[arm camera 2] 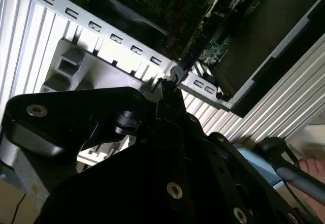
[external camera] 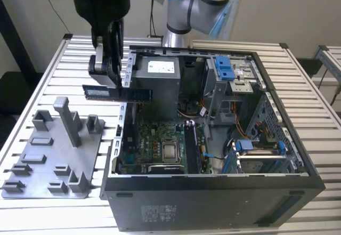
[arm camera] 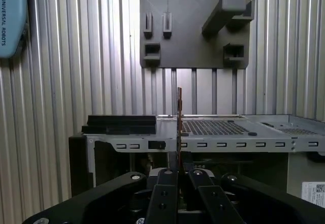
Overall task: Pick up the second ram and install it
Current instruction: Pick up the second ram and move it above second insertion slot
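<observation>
- The gripper (external camera: 116, 83) hangs above the slatted table (external camera: 319, 123), at about 10 o'clock from the middle of the open computer case (external camera: 213, 189) in the exterior view.
- Its fingers are clamped on the second ram (external camera: 137, 95), gripping it from 12 o'clock, roughly mid-length.
- The stick is held in the air, lying nearly level from 9 o'clock to 3 o'clock. One end sticks out past the fingers toward the grey holder tray (external camera: 48, 155), and the other reaches over the case's left wall.
- The tray lies flat on the table at about 8 o'clock from the gripper, well apart from the stick.
- The green motherboard (external camera: 160, 144) sits inside the case at about 5 o'clock from the gripper, lower down and not touched by the stick.
- In the first wrist view the second ram (arm camera: 179, 112) shows edge-on as a thin strip rising from between the closed fingers of the gripper (arm camera: 179, 170), with the case's perforated wall (arm camera: 228, 132) and the tray (arm camera: 193, 36) beyond it.
</observation>
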Controlling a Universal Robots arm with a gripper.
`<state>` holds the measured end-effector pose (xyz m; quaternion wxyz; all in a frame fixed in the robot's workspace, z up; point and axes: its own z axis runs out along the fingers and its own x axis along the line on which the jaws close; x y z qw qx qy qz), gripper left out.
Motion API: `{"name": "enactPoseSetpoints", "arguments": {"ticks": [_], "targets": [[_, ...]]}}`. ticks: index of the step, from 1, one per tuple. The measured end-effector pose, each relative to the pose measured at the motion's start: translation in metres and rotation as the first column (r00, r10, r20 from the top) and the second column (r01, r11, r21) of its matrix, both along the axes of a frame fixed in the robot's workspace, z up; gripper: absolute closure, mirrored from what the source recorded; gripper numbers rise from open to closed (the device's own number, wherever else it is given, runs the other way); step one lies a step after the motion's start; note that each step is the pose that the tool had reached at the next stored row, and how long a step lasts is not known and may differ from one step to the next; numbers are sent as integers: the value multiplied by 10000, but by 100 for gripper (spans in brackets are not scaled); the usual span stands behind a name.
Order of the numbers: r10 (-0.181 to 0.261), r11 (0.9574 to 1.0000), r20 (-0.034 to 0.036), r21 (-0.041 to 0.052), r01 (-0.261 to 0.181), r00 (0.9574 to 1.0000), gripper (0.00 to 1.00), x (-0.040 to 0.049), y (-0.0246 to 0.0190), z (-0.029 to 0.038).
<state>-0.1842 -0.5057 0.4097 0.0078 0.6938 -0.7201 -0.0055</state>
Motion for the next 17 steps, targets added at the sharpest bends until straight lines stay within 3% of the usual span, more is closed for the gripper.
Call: {"name": "enactPoseSetpoints", "arguments": {"ticks": [17], "targets": [[0, 10000, -73, 0, 0, 10000, 86, 767, 0, 0]]}}
